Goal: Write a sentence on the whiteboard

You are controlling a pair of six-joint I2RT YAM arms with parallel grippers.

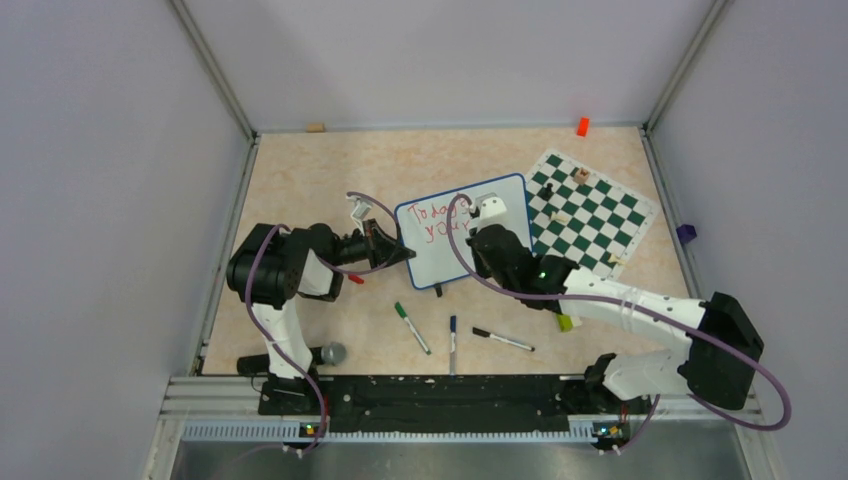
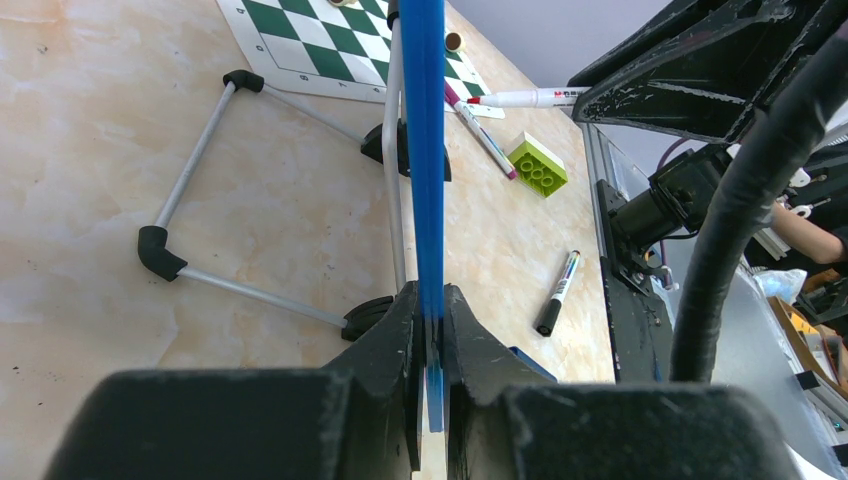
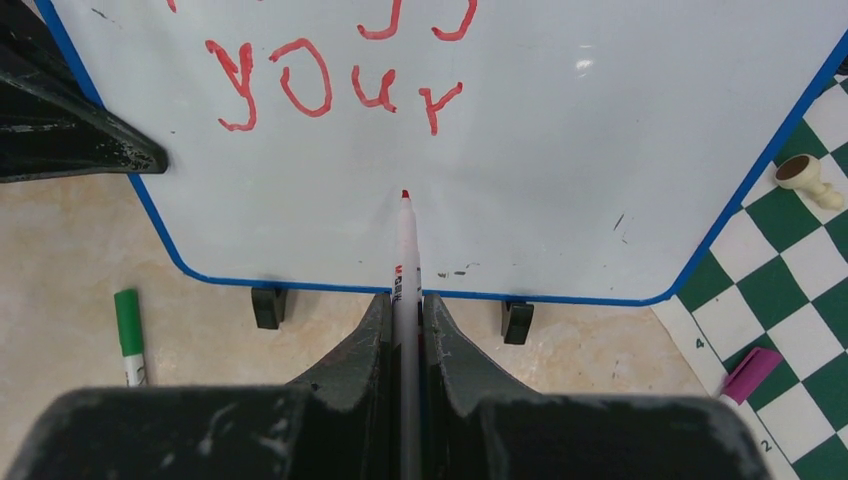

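**Last word to write**

The left claw (image 2: 430, 305) clamps the edge of the blue-framed white rectangular whiteboard (image 1: 440, 258), standing on the tabletop (image 1: 300, 180) beside the green-and-white chequered mat (image 1: 592, 215). The red handwritten sentence (image 3: 300, 88) reaches "your". The right claw (image 3: 405, 315) pinches a red-tipped white marker (image 3: 406, 250) just below it; best press lightly and begin further left.

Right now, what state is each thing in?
Whiteboard: propped on its stand, edge clamped by left gripper.
Sentence: two red lines written, last word "your".
Red marker: uncapped, tip at the board, touching unclear.
Left gripper: shut on whiteboard.
Right gripper: shut on red marker.
Green marker: capped, lying flat.
Chess mat: flat, few pieces on it.
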